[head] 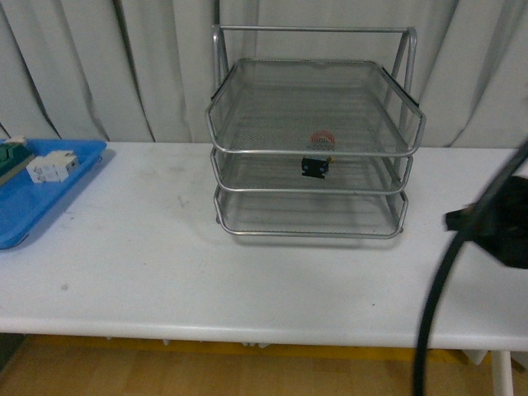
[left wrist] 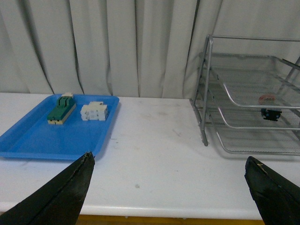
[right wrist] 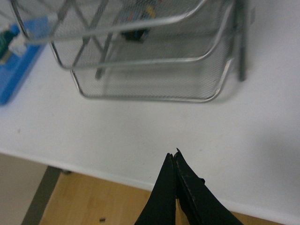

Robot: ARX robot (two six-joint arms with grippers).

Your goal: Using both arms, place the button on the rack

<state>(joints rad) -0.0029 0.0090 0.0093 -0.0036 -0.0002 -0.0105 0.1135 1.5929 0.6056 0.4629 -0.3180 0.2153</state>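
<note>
Resting on the middle tier of the rack (head: 313, 148), the button (head: 315, 166) is seen through the wire mesh, its red cap towards the curtain (head: 74, 58) and its dark body towards the tier's front rim. The rack is placed on the white table (head: 165, 247), close to the curtain behind it. To the left of the rack, well apart from it, a blue tray (head: 37, 206) is set at the table's edge; a white block (head: 51, 167) and a green-and-cream block (head: 12, 157) are carried in it, the white one nearer the rack. In the left wrist view, the left hand (left wrist: 171, 187) is shown with its two dark fingers (left wrist: 61, 197) spread wide and nothing between them, held before the table with the rack off to one side. In the right wrist view, the right hand (right wrist: 175, 161) is shown with its fingers pressed together and nothing gripped, held in front of the rack's lowest tier above the table's near edge. Part of the right arm (head: 495, 223) and a black cable (head: 437, 297) are visible to the right of the rack.
</note>
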